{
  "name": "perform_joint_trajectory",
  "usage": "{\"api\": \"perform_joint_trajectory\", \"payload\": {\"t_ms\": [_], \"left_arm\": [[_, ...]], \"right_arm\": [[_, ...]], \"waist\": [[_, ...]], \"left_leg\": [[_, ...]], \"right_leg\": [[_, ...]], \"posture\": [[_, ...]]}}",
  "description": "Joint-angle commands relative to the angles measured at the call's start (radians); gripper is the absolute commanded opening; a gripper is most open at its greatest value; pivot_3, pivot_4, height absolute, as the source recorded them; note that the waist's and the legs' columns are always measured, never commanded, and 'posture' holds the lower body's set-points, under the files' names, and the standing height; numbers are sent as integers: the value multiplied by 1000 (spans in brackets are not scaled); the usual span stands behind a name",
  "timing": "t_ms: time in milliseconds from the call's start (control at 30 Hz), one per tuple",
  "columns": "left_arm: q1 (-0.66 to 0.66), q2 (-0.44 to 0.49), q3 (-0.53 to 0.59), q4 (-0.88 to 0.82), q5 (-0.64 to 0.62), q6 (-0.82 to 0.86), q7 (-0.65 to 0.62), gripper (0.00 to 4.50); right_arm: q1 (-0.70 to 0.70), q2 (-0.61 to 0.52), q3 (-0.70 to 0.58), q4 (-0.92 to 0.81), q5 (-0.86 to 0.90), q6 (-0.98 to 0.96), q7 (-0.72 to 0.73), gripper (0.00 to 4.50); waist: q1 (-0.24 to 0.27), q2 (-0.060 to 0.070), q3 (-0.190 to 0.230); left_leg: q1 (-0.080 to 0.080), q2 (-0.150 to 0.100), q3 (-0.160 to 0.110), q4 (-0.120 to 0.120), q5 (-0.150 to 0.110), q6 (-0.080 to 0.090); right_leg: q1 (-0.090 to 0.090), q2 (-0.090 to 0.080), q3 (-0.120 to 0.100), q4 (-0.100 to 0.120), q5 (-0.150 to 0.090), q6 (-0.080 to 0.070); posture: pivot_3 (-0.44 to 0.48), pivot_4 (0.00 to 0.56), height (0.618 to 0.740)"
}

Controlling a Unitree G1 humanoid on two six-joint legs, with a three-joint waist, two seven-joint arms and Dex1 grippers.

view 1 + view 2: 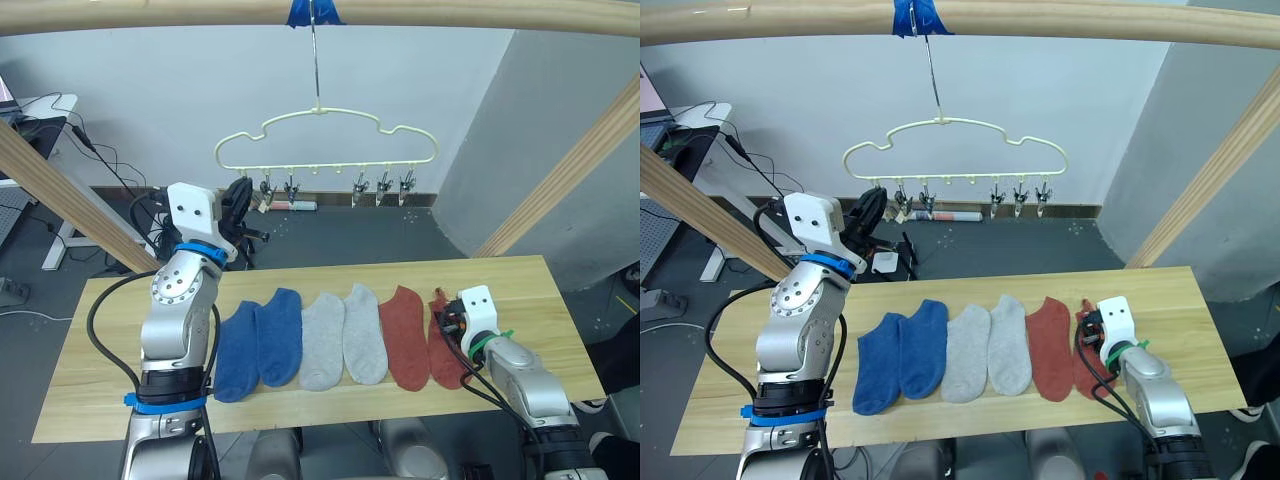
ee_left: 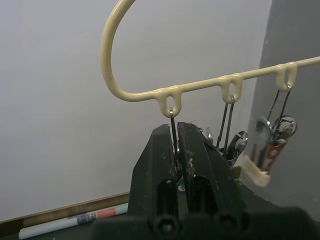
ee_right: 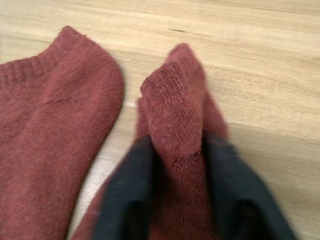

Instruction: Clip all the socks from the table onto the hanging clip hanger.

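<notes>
Far-right red sock: right half hidden under the right gripper. Leftmost clip on the hanger: body buried between the left gripper's fingers, only its wire shows. Other clips blurred.

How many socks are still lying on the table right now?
6, in one row on the table: two blue socks nearest the left arm, two grey socks in the middle, two red socks, the outermost pinched by the right gripper.

Six socks lie on the table: two blue, two grey, two red.
</notes>
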Motion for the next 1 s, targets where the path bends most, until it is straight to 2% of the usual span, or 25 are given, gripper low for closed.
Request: {"api": "perform_joint_trajectory", "payload": {"t_ms": [33,133,233,333,467,700,833,1000], "left_arm": [[-1,20,19,-62,-43,28,-26,0],[-13,42,26,-79,-72,67,-51,0],[-19,55,35,-89,-98,102,-58,0],[-17,61,34,-119,-133,151,-65,0],[-28,67,35,-128,-151,181,-67,0],[-44,72,30,-136,-175,219,-68,0],[-43,72,28,-142,-179,230,-71,0],[-34,70,28,-149,-179,234,-70,0]], "right_arm": [[22,-38,57,-65,-41,-41,48,45],[-42,-99,176,-220,-83,-88,161,45],[-125,-121,260,-272,-113,-120,232,45],[-288,-79,367,-232,-158,-175,291,45],[-442,37,436,-101,-194,-212,287,45],[-634,248,456,177,-237,-268,218,45],[-699,312,425,299,-234,-307,182,45],[-731,348,394,353,-234,-346,152,45]], "waist": [[0,0,1],[0,0,9],[-7,1,21],[-3,1,22],[2,0,23],[7,0,22],[6,0,22],[4,0,22]], "left_leg": [[0,0,0,0,0,0],[0,0,0,0,0,0],[-1,0,1,0,0,0],[-1,1,0,0,0,0],[-4,1,-1,0,0,-1],[-12,-2,-1,0,1,-1],[-12,-1,-2,0,0,-1],[-11,-2,-2,1,1,-1]], "right_leg": [[0,0,0,0,0,0],[0,0,0,0,0,1],[-3,1,2,1,0,3],[-3,1,1,1,0,3],[-5,1,0,1,3,-1],[-14,-4,-3,3,4,-2],[-16,-4,-3,8,4,-2],[-16,-4,-3,10,4,-2]], "posture": [[-171,307,740],[-156,313,740],[-155,313,740],[-161,314,740],[-155,307,740],[-151,297,740],[-144,289,740],[-141,285,740]]}}
